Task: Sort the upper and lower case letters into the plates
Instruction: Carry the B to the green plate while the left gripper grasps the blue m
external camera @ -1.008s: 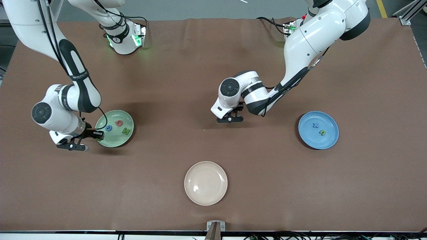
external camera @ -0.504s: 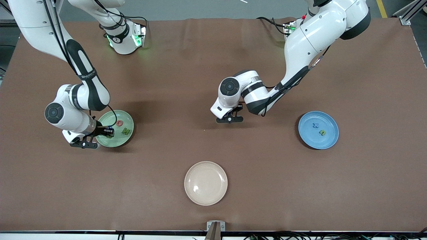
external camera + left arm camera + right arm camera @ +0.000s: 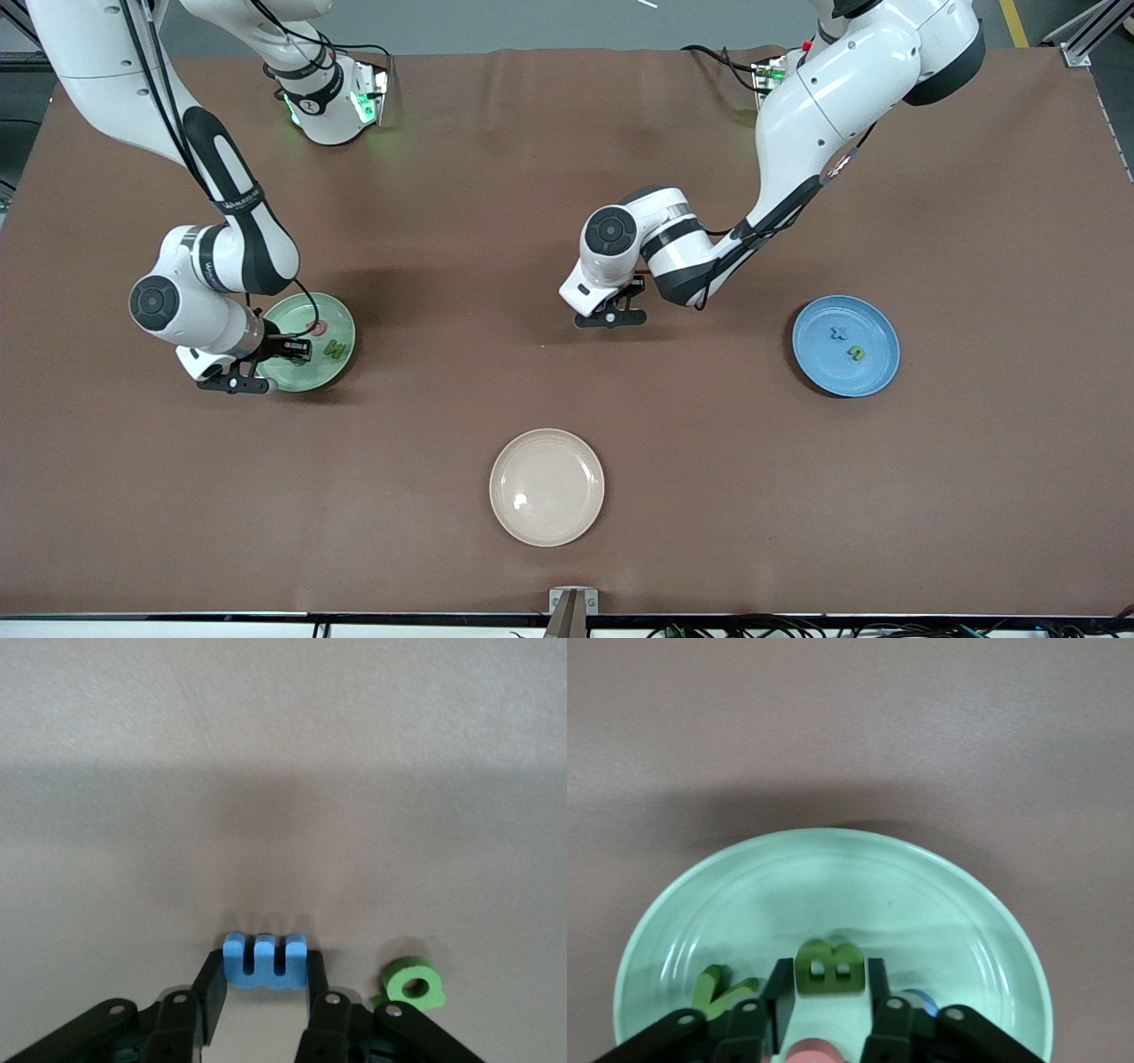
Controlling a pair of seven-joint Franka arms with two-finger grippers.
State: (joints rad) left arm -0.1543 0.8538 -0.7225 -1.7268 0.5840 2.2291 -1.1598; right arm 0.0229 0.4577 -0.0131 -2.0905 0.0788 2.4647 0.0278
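Note:
My left gripper (image 3: 266, 966) is down at the table's middle (image 3: 611, 317), shut on a blue letter (image 3: 265, 958) with three prongs. A green ring-shaped letter (image 3: 412, 983) lies right beside it on the table. My right gripper (image 3: 827, 973) hangs low over the pale green plate (image 3: 833, 877), (image 3: 330, 370). A green B (image 3: 828, 967) sits between its fingers with a thin gap on each side. On that plate also lie a green letter (image 3: 719, 988), (image 3: 335, 349), a red one (image 3: 811, 1051), (image 3: 316, 328) and a blue one (image 3: 920, 998). The blue plate (image 3: 875, 323) holds a blue letter (image 3: 837, 334) and a green letter (image 3: 856, 353).
A cream-beige plate (image 3: 547, 487) with nothing in it stands nearest the front camera, midway along the table. The brown table cover (image 3: 709, 461) lies under the three plates.
My right gripper has moved from the pale green plate's edge to over its inside, covering the blue letter there. The left arm has hardly moved.

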